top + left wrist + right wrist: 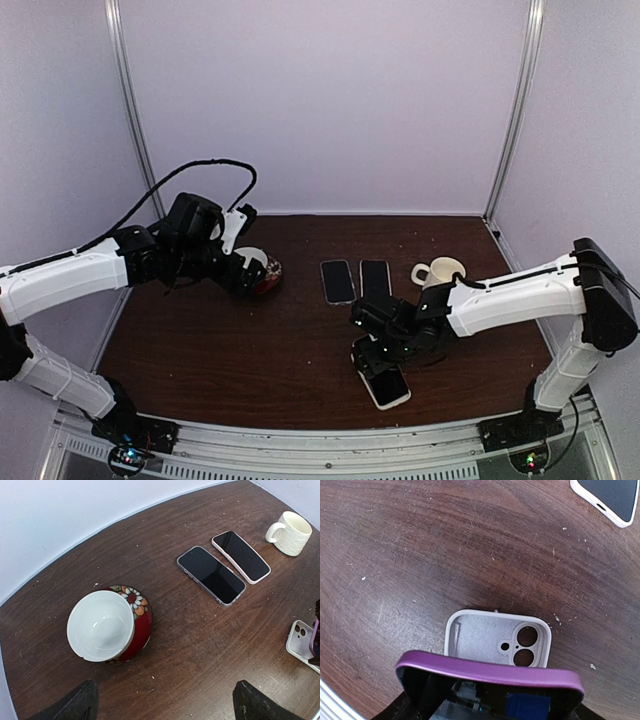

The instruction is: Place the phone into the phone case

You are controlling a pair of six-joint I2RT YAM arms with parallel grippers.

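above the phone case (476, 639), the right end effector (374, 351) grips the phone (490, 673).

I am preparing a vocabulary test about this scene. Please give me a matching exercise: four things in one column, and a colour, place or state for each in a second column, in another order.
Things
1. bowl
2. mug
3. phone case
4. purple phone

Descriptions
A. held in the right gripper
B. lies empty, open side up
C. red outside with flowers, white inside
D. cream, with a handle

Pairs: 1-C, 2-D, 3-B, 4-A
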